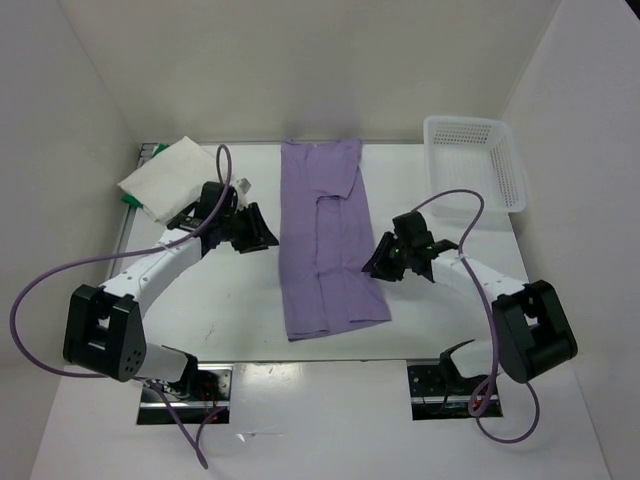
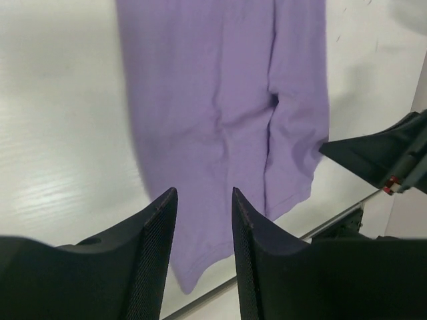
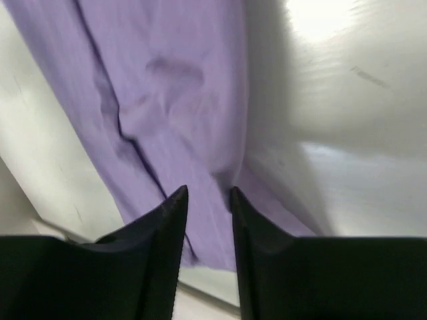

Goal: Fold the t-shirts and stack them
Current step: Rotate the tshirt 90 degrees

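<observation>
Listing what stands on the table, item by item.

Item one: pale lavender t-shirt. It lies flat in the middle of the table, folded lengthwise into a long narrow strip that runs from the far edge toward the near side. A fold line runs down its length. The near end spreads a little wider and skews to the right.

Item two: white t-shirt. It is folded to a rough square in the far left corner, well apart from the lavender strip.

Item three: green t-shirt. Only slivers show from under the white t-shirt, so I cannot judge its fold.

Item four: white lattice basket. It sits in the far right corner, apart from all three shirts.

Item five: my left gripper. It is just beside the left edge of the lavender strip, about halfway along. Its jaws are parted by a moderate gap with nothing between them. Its wrist view looks across bare table to the cloth beyond the fingers.

Item six: my right gripper. It is just beside the right edge of the strip, a little nearer than the left. Its jaws are parted by a narrow gap and clamp nothing. Its wrist view shows the cloth's edge beyond that gap. I cannot tell whether the fingertips touch the cloth.
</observation>
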### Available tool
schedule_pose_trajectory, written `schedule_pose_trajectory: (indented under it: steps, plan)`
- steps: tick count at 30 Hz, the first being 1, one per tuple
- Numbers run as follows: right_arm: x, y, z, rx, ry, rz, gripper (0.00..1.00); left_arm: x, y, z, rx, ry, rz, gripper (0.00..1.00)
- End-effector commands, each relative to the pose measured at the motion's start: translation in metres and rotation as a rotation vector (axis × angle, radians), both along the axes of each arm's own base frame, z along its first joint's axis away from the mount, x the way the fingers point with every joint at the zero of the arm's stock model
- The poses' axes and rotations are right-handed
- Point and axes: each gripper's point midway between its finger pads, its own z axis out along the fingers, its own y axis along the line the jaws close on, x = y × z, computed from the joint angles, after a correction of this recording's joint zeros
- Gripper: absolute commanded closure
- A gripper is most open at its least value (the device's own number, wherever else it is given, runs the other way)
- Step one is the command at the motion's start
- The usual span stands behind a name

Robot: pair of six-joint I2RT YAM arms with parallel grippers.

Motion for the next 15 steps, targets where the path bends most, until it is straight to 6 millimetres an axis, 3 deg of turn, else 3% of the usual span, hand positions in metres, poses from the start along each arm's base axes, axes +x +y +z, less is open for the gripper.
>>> schedule_pose_trajectory:
  steps: [1,6,8,12,15]
  plan:
    - [-0.037,0.003,-0.005,0.004,0.071,0.135,0.60,-0.025,0.002,-0.013,0.002,0.070,-0.027,0.54]
    - [-0.047,-0.016,-0.005,-0.031,0.073,0.001,0.54,-0.073,0.010,-0.042,0.054,0.211,-0.022,0.61]
    - [-0.052,-0.024,-0.001,-0.014,0.053,-0.081,0.52,-0.097,0.002,-0.057,0.069,0.281,-0.037,0.64]
    - [-0.067,-0.039,-0.015,-0.021,0.089,-0.203,0.52,-0.136,-0.012,-0.074,0.075,0.370,-0.061,0.67]
    - [-0.076,-0.046,-0.021,-0.022,0.092,-0.242,0.52,-0.153,-0.019,-0.081,0.048,0.385,-0.068,0.69]
